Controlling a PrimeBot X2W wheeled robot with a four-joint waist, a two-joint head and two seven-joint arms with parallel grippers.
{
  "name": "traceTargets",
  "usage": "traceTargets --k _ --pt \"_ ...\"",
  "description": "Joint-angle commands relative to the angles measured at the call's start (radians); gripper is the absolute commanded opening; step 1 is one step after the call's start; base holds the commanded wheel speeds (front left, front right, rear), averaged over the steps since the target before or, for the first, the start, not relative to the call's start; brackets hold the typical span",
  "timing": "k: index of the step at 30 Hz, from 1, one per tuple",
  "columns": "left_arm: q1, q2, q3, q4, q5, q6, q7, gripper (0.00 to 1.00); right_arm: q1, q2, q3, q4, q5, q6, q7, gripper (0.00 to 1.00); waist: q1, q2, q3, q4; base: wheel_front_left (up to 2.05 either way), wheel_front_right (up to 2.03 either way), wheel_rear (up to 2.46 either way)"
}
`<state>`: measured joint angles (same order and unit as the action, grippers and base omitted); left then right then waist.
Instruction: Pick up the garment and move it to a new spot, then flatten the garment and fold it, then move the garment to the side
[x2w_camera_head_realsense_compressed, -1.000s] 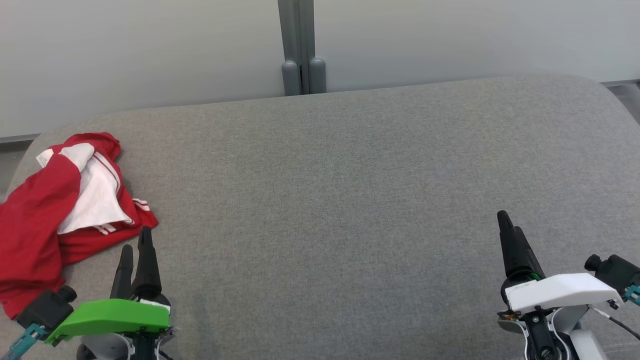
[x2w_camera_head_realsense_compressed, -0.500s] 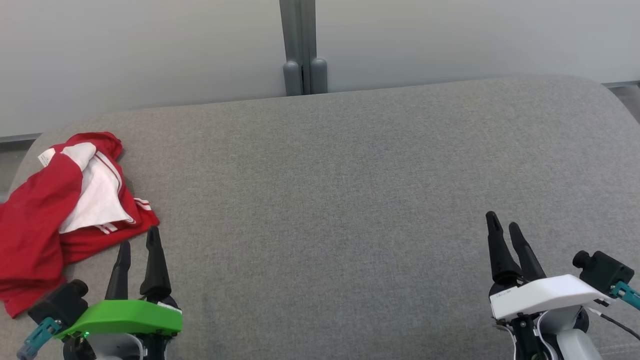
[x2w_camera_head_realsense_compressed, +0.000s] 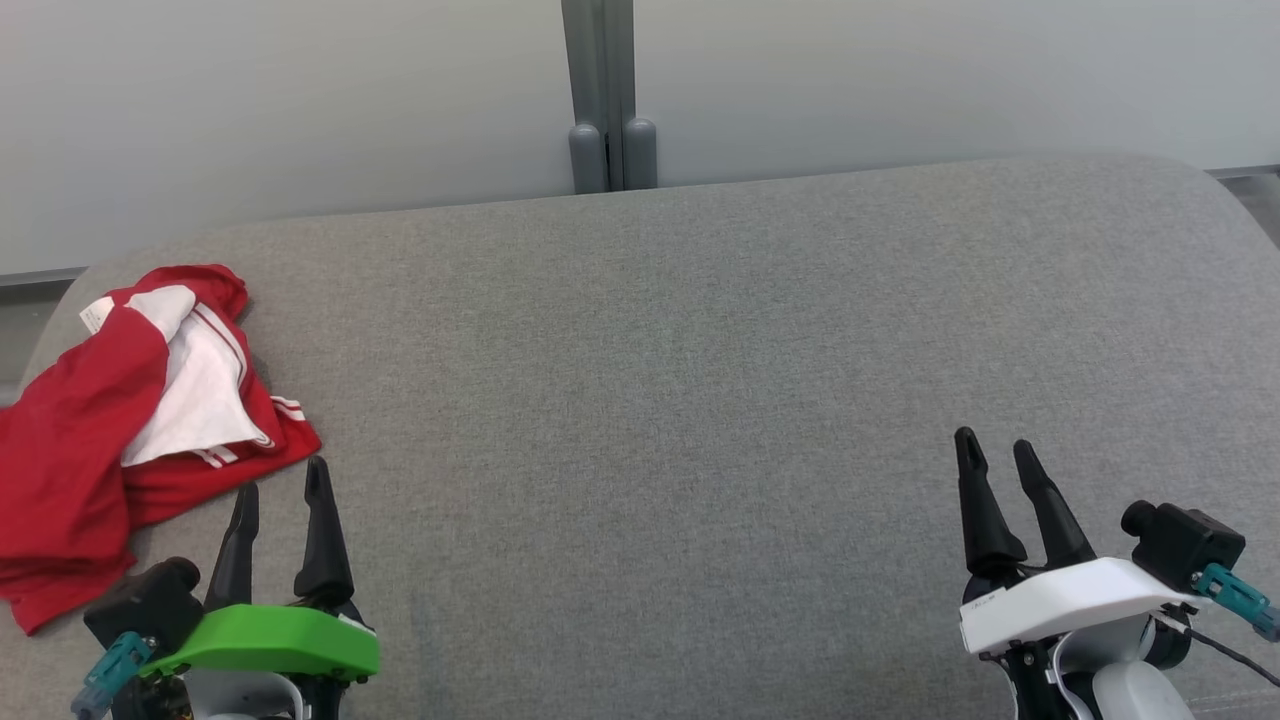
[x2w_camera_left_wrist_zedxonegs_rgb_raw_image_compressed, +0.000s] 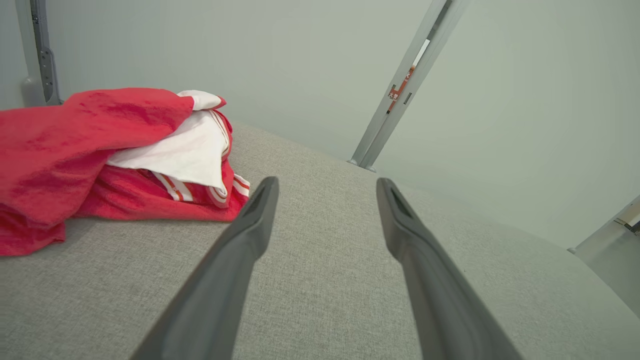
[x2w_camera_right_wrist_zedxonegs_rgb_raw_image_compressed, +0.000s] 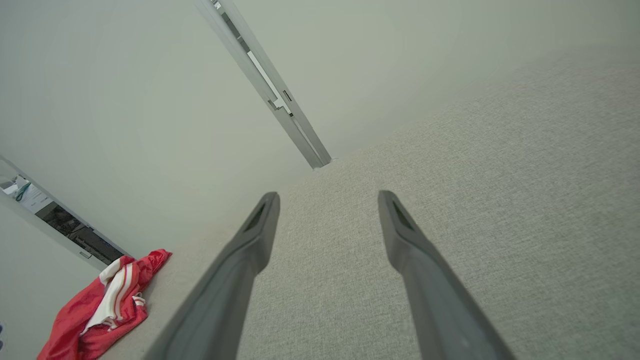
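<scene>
The grey padded surface (x2w_camera_head_realsense_compressed: 700, 380) takes up most of the head view, bare across its middle and right. Behind its far edge stands a pale wall (x2w_camera_head_realsense_compressed: 300, 100) with a grey post (x2w_camera_head_realsense_compressed: 610, 90) at the centre.

The garment (x2w_camera_head_realsense_compressed: 80, 450), red with a white lining and white stripes, lies in a crumpled heap at the far left of the surface. Its folds overlap, and part of it runs past the left edge of that view.

The left gripper (x2w_camera_head_realsense_compressed: 281, 478), under a green cover, sits just beside the heap's near right corner. Its fingers are spread wide and hold nothing. In the left wrist view the red hem lies close to the left finger but apart from it.

The right gripper (x2w_camera_head_realsense_compressed: 995, 441), under a white cover, is well apart at the lower right, equally wide and empty over bare fabric.

A small white label (x2w_camera_head_realsense_compressed: 93, 316) shows at the garment's upper corner.

By my reading, nothing of the task is done. The garment looks untouched, so the pick-up, the move to a new spot, the flattening, the fold and the final shift aside are all left
</scene>
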<state>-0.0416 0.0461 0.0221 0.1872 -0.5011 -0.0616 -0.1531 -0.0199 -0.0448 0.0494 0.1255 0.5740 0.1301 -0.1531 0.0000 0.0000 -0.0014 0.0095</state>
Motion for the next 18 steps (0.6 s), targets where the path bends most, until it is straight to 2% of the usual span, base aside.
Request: traceTargets --k 1,18 --pt "0.001 0.009 -0.002 -0.006 0.027 0.008 -0.011 1.0 0.003 -0.006 0.003 -0.008 -0.031 0.001 -0.012 1.0 0.0 0.0 0.0 0.0 0.0 0.0 0.0" --pt "0.004 0.018 -0.013 0.025 0.194 0.029 -0.05 1.0 0.011 -0.006 0.016 -0.011 -0.207 0.001 -0.05 1.0 0.0 0.0 -0.003 0.003 0.0 0.0 0.0"
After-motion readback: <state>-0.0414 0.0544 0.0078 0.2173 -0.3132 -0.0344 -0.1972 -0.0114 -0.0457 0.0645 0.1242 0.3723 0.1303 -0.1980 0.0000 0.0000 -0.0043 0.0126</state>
